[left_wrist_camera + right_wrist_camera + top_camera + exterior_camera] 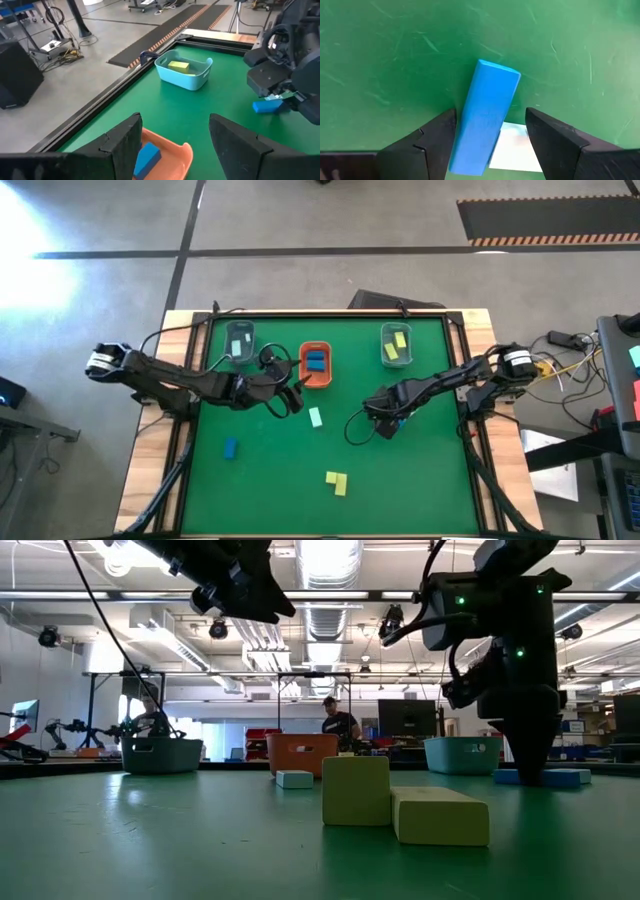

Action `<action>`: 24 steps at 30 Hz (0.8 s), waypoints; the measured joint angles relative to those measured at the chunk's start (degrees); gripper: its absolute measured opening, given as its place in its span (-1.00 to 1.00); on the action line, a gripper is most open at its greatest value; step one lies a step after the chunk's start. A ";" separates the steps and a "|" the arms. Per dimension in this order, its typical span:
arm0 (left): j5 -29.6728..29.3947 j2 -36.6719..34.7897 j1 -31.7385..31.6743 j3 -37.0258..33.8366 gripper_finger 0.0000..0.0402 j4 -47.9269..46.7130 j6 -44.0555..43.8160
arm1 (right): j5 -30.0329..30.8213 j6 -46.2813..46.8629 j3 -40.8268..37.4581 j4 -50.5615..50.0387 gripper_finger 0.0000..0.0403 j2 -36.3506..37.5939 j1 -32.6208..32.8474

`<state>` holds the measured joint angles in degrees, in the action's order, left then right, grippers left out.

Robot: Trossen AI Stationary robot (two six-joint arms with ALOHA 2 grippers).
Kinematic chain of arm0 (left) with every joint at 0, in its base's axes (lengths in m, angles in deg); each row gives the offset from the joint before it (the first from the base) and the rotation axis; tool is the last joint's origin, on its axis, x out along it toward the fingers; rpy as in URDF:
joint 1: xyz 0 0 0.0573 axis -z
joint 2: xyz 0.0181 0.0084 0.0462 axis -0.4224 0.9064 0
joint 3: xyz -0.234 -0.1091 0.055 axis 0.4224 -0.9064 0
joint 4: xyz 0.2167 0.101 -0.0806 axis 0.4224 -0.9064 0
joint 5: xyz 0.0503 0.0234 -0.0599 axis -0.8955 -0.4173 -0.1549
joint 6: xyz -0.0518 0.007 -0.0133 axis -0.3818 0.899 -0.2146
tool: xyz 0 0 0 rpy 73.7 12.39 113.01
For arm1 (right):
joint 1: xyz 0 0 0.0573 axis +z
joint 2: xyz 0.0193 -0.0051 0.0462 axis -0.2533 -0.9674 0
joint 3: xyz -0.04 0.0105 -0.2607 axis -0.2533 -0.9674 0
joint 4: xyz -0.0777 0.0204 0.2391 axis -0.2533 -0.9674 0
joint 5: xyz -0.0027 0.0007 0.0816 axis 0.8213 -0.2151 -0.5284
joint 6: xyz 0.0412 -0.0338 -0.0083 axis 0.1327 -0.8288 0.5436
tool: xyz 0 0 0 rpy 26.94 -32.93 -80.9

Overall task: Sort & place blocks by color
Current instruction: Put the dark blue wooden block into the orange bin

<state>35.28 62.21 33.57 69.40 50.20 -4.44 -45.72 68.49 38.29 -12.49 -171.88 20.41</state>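
Right of table centre, the right gripper (490, 145) hangs spread over a blue block (485, 117) lying between its fingers, long axis toward 1 o'clock in the wrist view; the left gripper (292, 398), also spread, waits at the orange tray (303, 356), farther off

Two yellow blocks (336, 481) are laid touching near the table's front edge; a mint block (316, 417) is found flat at centre; a blue block (231, 447) is set apart at front left; another blue block (485, 117) is seen tilted over a pale mint block (512, 146); blue blocks (316, 361) are side by side in the orange tray (303, 370); yellow blocks (396, 346) are held in a grey tray (383, 332).
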 joint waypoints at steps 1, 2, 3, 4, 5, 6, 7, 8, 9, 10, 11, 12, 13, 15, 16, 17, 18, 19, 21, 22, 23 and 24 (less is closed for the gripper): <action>0.00 0.00 0.00 0.00 0.07 -0.02 0.00 | 0.03 -0.22 0.12 -0.05 0.15 -0.14 0.00; -0.02 -0.05 -0.04 0.00 0.07 -0.01 0.00 | 0.08 -0.55 0.16 0.01 0.15 -0.18 0.00; -0.03 -0.12 -0.04 0.00 0.07 0.02 0.00 | 0.16 -0.76 0.18 0.08 0.15 -0.16 0.00; -0.03 -0.19 -0.04 0.02 0.07 0.03 0.00 | 0.27 -0.92 0.22 0.14 0.14 -0.11 0.00; -0.02 -0.20 -0.04 0.02 0.07 0.04 0.00 | 0.41 -1.03 0.22 0.21 0.13 -0.07 0.00; -0.02 -0.20 -0.04 0.02 0.07 0.04 0.00 | 0.56 -1.05 0.22 0.27 0.10 0.14 0.02; -0.02 -0.20 -0.04 0.02 0.07 0.04 0.00 | 0.72 -1.07 0.22 0.37 0.07 0.17 0.02; -0.02 -0.23 -0.04 0.02 0.07 0.07 0.00 | 0.73 -1.07 0.22 0.50 0.04 0.23 0.02; -0.02 -0.24 -0.04 0.02 0.07 0.11 0.00 | 0.73 -1.08 0.18 0.65 0.00 0.35 0.02; -0.04 -0.24 -0.04 0.02 0.07 0.13 -0.02 | 0.82 -1.15 0.16 0.88 -0.05 0.35 0.02; -0.03 -0.24 -0.04 0.02 0.07 0.13 -0.03 | 0.87 -1.27 0.16 1.10 -0.10 0.35 0.02; -0.04 -0.24 -0.04 0.02 0.07 0.13 -0.04 | 0.91 -1.29 0.16 1.26 -0.15 0.35 0.04; -0.04 -0.24 -0.04 0.02 0.07 0.13 -0.07 | 0.95 -1.54 0.16 1.49 -0.20 0.35 0.04; -0.04 -0.24 -0.04 0.02 0.07 0.24 -0.07 | 1.09 -1.97 0.16 1.95 -0.31 0.35 0.04; -0.04 -0.24 -0.04 0.02 0.07 0.24 -0.07 | 1.17 -2.09 0.16 2.23 -0.36 0.35 0.04; -0.04 -0.24 -0.04 0.02 0.07 0.24 -0.07 | 1.34 -2.24 0.16 2.46 -0.41 0.35 0.04; -0.04 -0.24 -0.04 0.02 0.07 0.24 -0.07 | 1.68 -2.51 0.16 2.82 -0.45 0.35 0.02; -0.04 -0.24 -0.04 0.02 0.07 0.24 -0.07 | 2.06 -2.82 0.16 3.26 -0.50 0.35 0.02; -0.04 -0.24 -0.04 0.02 0.07 0.24 -0.09 | 2.45 -3.17 0.16 3.85 -0.55 0.37 -0.02; -0.04 -0.24 -0.04 0.02 0.07 0.24 -0.07 | 2.48 -3.19 0.16 3.88 -0.56 0.37 -0.02; -0.04 -0.26 -0.04 0.02 0.07 0.24 -0.05 | 2.50 -3.29 0.16 3.88 -0.56 0.39 -0.02; -0.04 -0.26 -0.04 0.02 0.07 0.24 -0.04 | 2.48 -3.42 0.16 3.89 -0.55 0.39 -0.02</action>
<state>35.24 61.94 33.52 69.42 50.43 -4.48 -43.24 65.07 38.44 -8.60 -171.49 20.39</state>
